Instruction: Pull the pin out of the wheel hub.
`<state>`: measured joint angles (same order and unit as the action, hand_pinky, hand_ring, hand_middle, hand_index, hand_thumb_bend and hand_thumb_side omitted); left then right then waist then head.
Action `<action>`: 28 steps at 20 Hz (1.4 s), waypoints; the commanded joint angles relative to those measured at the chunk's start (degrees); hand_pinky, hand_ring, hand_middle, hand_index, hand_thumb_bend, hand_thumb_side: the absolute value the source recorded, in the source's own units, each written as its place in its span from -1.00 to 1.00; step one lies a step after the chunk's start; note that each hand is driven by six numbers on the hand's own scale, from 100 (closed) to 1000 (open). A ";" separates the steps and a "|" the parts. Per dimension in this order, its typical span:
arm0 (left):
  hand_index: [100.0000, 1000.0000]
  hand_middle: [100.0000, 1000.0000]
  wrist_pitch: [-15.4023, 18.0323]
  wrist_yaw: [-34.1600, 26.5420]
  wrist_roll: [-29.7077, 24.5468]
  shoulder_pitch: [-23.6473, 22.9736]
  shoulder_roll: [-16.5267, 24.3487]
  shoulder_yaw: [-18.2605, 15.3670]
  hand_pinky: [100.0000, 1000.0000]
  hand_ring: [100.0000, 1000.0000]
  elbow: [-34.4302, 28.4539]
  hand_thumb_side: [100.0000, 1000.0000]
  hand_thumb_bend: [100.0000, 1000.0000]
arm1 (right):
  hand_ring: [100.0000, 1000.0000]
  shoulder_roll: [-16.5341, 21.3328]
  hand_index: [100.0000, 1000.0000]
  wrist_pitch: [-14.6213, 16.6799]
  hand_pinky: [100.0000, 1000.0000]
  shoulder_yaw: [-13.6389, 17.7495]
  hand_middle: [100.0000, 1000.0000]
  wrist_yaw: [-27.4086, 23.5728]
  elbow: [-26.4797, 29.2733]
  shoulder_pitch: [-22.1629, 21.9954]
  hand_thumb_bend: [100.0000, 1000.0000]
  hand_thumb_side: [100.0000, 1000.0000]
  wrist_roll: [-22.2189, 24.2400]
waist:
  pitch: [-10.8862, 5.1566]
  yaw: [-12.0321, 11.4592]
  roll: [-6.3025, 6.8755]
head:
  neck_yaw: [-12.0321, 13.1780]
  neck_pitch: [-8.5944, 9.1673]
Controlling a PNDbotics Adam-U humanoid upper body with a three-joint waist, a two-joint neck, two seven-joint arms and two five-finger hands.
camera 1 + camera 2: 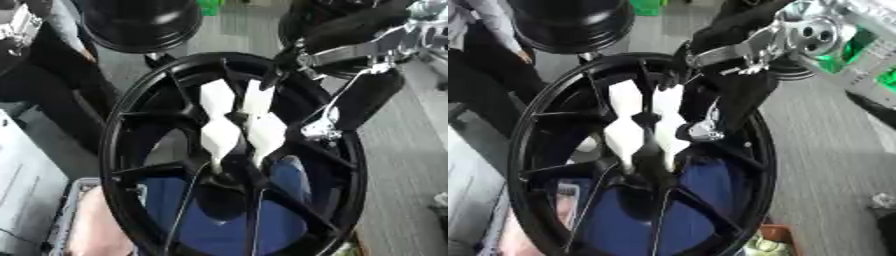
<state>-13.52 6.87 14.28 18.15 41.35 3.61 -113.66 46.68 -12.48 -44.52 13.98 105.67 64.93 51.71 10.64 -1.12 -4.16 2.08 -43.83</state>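
A large black wheel hub (pixel 131 125) with thin spokes lies face up and fills the middle of both views. At its centre sit two long white pieces (pixel 234 125), side by side, each pinched in the middle; I cannot tell which part is the pin. My right arm comes down from the upper right, black with a silver joint (pixel 807 32). Its hand (pixel 703 131) reaches the hub's right side just beside the white pieces, showing a silver part and a black finger among the spokes. The left hand shows in part at the upper left edge.
A second black wheel (pixel 140 22) stands behind at the upper left. Blue material (pixel 210 225) shows through the lower spokes. A pale pink shape (pixel 92 225) lies at the lower left. Grey floor (pixel 402 165) runs along the right.
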 commanded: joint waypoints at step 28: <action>0.48 0.43 -0.26 -0.45 -0.13 0.24 1.22 -0.37 0.48 0.69 -0.93 0.42 -0.18 | 0.79 -1.76 0.83 3.10 0.81 -0.48 0.70 -2.68 -5.78 -2.54 -0.28 -0.33 0.26 | 0.39 -1.07 0.24 | 0.38 -0.19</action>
<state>-13.69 6.58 14.18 17.85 41.30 3.68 -113.66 44.15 -9.88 -44.32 11.46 100.24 62.01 51.73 11.57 -2.06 -4.16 2.36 -43.83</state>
